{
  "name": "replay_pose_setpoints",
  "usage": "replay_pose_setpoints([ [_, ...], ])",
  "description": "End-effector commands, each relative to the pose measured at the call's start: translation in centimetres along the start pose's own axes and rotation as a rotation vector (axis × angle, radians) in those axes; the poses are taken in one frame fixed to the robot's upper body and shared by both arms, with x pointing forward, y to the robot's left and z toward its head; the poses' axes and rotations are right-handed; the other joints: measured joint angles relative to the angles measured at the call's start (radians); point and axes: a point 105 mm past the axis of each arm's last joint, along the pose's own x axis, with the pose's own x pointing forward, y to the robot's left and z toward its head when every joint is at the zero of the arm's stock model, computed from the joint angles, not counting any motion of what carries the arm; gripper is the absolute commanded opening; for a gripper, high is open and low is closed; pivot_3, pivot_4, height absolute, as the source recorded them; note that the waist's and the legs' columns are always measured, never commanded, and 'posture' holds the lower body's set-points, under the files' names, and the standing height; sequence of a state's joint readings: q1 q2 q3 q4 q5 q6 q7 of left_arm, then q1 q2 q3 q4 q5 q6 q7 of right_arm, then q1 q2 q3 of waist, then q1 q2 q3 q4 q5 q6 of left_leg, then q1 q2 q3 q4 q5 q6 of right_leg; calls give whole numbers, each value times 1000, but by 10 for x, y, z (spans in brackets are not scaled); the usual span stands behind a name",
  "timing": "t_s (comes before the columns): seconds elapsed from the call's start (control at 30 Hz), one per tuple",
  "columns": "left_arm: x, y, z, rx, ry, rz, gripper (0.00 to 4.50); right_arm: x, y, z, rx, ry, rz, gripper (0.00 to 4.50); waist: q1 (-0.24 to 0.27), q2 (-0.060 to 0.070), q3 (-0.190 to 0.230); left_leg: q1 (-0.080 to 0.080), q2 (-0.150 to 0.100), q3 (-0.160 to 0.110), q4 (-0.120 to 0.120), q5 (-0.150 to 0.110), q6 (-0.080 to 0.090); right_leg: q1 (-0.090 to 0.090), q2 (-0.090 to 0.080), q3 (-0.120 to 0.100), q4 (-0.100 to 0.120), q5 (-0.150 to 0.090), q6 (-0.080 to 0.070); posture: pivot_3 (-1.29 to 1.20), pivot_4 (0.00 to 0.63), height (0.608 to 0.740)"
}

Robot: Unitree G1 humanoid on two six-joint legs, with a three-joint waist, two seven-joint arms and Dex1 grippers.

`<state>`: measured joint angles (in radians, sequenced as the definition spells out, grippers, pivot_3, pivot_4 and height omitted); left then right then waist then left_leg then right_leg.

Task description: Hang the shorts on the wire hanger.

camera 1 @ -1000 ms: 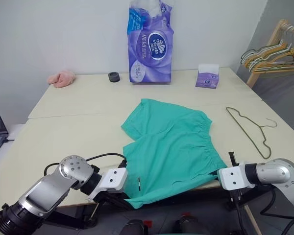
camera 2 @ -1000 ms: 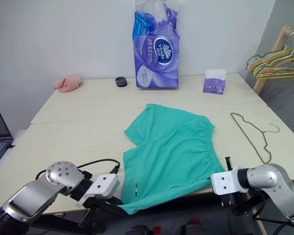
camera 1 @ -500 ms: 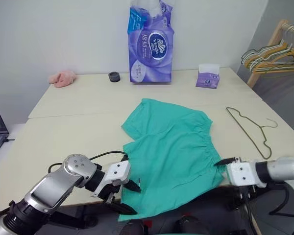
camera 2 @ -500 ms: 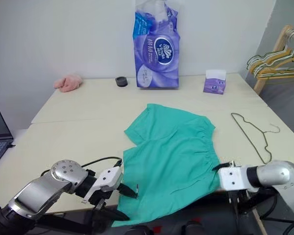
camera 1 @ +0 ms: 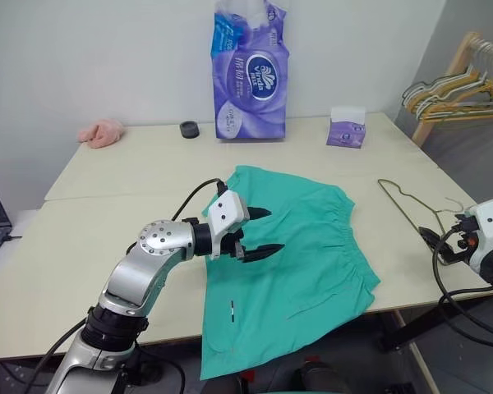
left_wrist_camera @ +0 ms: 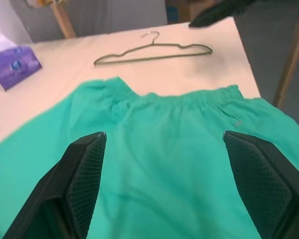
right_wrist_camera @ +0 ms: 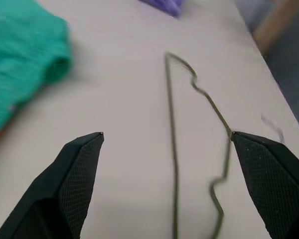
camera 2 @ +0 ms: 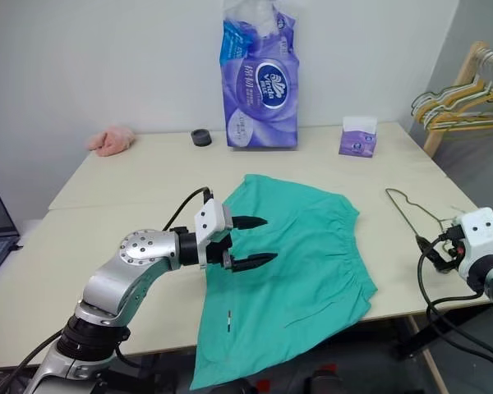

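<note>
Neither of my pincers grasps anything: my left gripper [camera 1: 261,231] hangs spread wide above the shorts [camera 1: 300,254], and my right gripper [right_wrist_camera: 172,186] stands released over the wire hanger [camera 1: 411,215]. The shorts lie flat mid-bench, one leg drooping over the near edge; the hanger lies bare beside them toward the right edge, apart from the cloth. I judge I am at the reach for the hanger, and next I must pinch that thin wire cleanly. Nothing here serves as a container.
</note>
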<state>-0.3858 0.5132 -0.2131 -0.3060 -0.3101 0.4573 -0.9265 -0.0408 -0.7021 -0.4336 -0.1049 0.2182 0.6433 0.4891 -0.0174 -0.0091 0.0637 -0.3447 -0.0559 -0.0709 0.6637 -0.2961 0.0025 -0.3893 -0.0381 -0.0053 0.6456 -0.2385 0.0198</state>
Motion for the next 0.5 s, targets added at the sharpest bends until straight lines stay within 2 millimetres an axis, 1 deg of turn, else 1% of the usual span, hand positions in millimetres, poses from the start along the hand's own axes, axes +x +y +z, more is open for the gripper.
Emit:
replay_pose_setpoints([
  [0.03,6,-10,16,64,-46,-54,3975,9,-31,-5,124,34,-160,4377,-10,0,0,0,0,0,0,0,0,0,0,0,0,0,0,-115,23,740],
  [0.1,7,-12,16,70,-42,-74,3975,18,-32,-11,121,71,-150,4377,-14,1,0,0,0,0,0,0,0,0,0,0,0,0,0,-111,24,740],
  [0.27,7,-12,18,78,-40,-76,3975,39,-23,-26,132,147,-77,4377,-20,2,0,0,0,1,0,0,1,0,1,0,0,0,0,-95,27,740],
  [0.4,6,-12,19,78,-38,-76,3975,47,-22,-34,130,186,-55,4377,-18,2,1,0,0,1,0,0,1,1,1,0,0,0,0,-90,29,740],
  [0.47,6,-12,18,80,-37,-76,3975,50,-23,-41,137,223,-57,4377,-17,2,1,0,0,1,0,0,1,1,1,0,0,0,0,-87,30,740],
  [0.5,6,-13,18,81,-37,-77,3975,52,-23,-45,167,249,-55,4377,-18,2,1,1,0,1,0,0,1,1,1,0,0,0,1,-87,30,740],
])
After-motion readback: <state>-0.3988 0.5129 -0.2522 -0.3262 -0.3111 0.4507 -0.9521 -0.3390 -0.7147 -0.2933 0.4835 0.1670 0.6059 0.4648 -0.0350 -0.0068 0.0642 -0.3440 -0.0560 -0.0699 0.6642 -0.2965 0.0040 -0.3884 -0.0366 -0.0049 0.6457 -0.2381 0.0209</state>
